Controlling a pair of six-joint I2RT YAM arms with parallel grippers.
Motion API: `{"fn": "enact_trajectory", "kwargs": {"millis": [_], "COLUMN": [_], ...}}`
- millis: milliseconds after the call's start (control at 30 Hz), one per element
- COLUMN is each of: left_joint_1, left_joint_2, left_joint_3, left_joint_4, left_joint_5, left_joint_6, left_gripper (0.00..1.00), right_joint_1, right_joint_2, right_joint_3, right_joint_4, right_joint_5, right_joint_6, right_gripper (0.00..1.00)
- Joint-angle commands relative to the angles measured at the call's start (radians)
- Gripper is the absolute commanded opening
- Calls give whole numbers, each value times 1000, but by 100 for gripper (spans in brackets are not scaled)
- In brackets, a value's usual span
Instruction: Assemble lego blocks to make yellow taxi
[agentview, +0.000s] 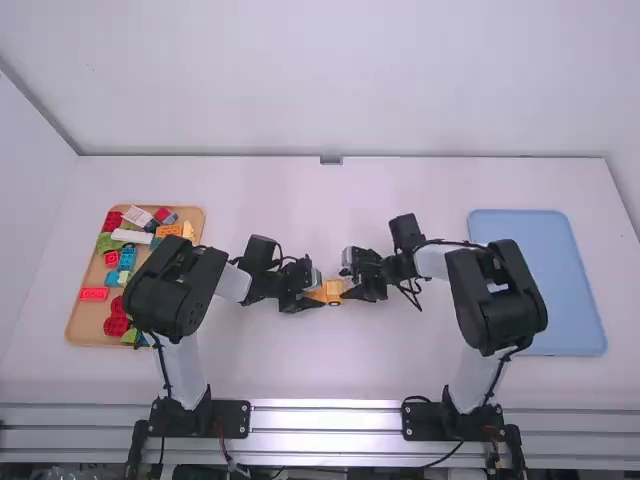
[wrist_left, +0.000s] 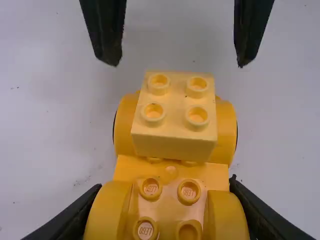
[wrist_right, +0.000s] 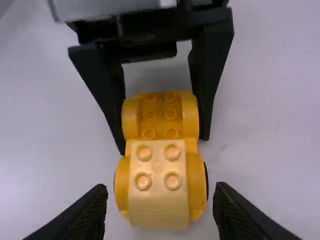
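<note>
My left gripper and right gripper face each other over the table's middle, at an orange-yellow car base with rounded fenders. In the left wrist view, my left gripper is shut on the fenders at one end of the car base. A pale yellow studded brick sits across its other end. The right wrist view has my right gripper open, its fingers on either side of the end bearing the pale yellow brick, with gaps between.
A wooden tray at the left holds several loose red, blue, green, white and orange blocks. At the right lies a light blue tray. Both forearms reach inward low over the white table.
</note>
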Motion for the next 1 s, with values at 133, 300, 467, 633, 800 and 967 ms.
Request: {"fn": "enact_trajectory", "kwargs": {"millis": [133, 300, 467, 633, 800, 967], "left_joint_1": [-2, -2, -2, -2, -2, -2], "left_joint_2": [25, 25, 25, 25, 25, 25], "left_joint_3": [-14, -14, -14, -14, -14, -14], "left_joint_4": [-26, -25, -24, -26, -25, -22], "left_joint_5": [-56, -56, -56, -56, -56, -56], "left_joint_6": [-19, -19, -19, -19, -19, -19], "left_gripper": [42, 42, 42, 41, 41, 40], "right_joint_1": [-24, 29, 98, 102, 58, 76], "right_joint_2": [1, 8, 11, 0, -8, 40], "right_joint_3": [16, 16, 18, 18, 16, 17], "right_joint_4": [-34, -42, 8, 33, 30, 60], "right_joint_5": [-45, 68, 191, 199, -68, 5], "right_joint_6": [-53, -39, 53, 80, -31, 24], "right_gripper": [19, 0, 0, 0, 0, 0]}}
